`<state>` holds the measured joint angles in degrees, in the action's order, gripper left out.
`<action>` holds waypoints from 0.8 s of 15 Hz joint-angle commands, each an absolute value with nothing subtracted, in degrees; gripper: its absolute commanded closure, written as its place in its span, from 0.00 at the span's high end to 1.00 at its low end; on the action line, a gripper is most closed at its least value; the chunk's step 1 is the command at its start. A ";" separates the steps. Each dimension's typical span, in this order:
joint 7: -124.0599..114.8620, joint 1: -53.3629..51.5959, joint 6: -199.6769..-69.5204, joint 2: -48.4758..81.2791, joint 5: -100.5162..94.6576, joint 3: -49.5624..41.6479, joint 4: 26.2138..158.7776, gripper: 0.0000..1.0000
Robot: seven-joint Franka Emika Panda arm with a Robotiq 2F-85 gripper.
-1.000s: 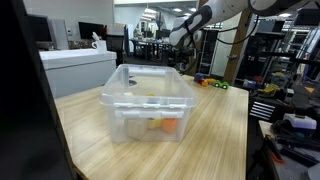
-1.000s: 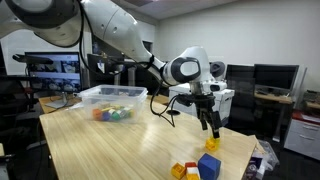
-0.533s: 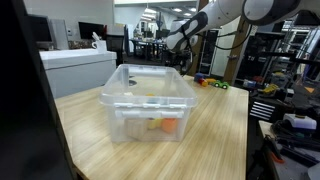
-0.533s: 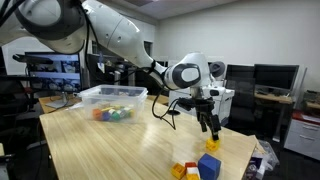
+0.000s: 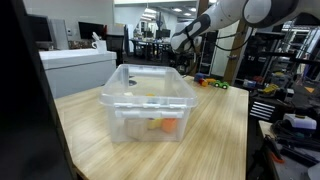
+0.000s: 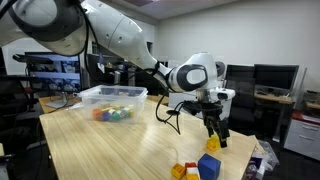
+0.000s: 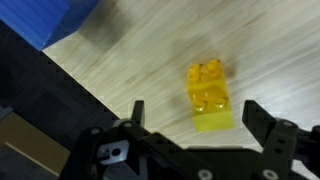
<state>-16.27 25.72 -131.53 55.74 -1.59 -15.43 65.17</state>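
My gripper (image 7: 198, 116) is open, with its two black fingers spread wide on either side of a yellow studded block (image 7: 210, 92) that lies on the wooden table. The block sits just ahead of the fingertips, and nothing is held. A blue block (image 7: 50, 20) fills the top left corner of the wrist view. In an exterior view the gripper (image 6: 215, 131) hangs just above the yellow block (image 6: 211, 144) near the table's corner. A blue block (image 6: 208, 166) and an orange and yellow pair (image 6: 183, 171) stand closer to the camera.
A clear plastic bin (image 6: 112, 97) holding several coloured blocks stands on the wooden table; it is seen close up as the bin (image 5: 148, 100) in an exterior view. The table's edge (image 7: 60, 90) runs right beside the yellow block. Desks, monitors and shelving surround the table.
The gripper has shifted a little sideways and down toward the yellow block, staying open. The blocks and the bin have not moved.
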 commanded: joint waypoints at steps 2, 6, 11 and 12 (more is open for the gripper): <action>-16.76 26.08 -131.21 55.99 -0.81 -14.88 65.08 0.96; -16.46 26.07 -131.12 56.00 -0.70 -13.98 65.28 0.62; -16.05 25.85 -131.73 54.66 -1.09 -13.11 66.64 0.28; -15.72 25.95 -131.85 54.00 -0.85 -12.78 67.18 0.20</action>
<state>-16.29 25.83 -131.51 56.19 -1.59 -13.50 65.17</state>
